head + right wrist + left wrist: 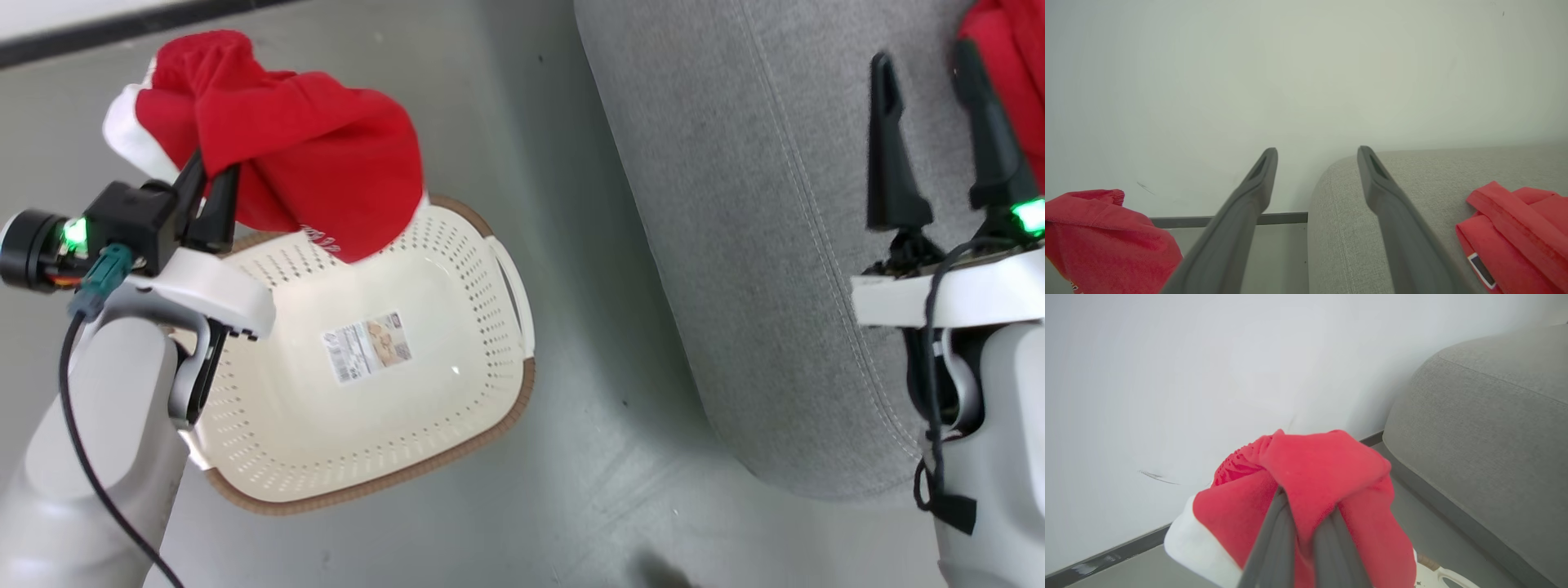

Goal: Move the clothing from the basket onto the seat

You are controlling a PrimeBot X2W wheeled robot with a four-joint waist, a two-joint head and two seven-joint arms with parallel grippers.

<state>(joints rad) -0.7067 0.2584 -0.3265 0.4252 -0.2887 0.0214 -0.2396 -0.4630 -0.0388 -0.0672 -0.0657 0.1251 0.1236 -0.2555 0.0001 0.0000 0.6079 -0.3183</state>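
The left jaws are closed tight on a red garment (310, 155). Its two dark fingers (219, 208) pinch a fold of the cloth between their tips. The garment bunches over and past the fingertips, and its white trim hangs to the jaws' left side. In the left wrist view the cloth drapes down both sides of the fingers, with a pale wall (1208, 375) beyond it.

Below and just to the right of these jaws, the basket (482, 343) stands on the grey floor (571, 506). The lower edge of the hanging garment overlaps the basket's far rim in the head view. A paper label (367, 347) lies flat on the basket's bottom.

Further right, the seat (735, 245) stands beside the basket, apart from it.

The right jaws stand wide open and hold nothing. Their fingers (890, 163) point out over the seat near its rounded corner. A second red garment (1515, 237) lies on the seat just to the right of these jaws. In the right wrist view it is clear of the nearer finger.
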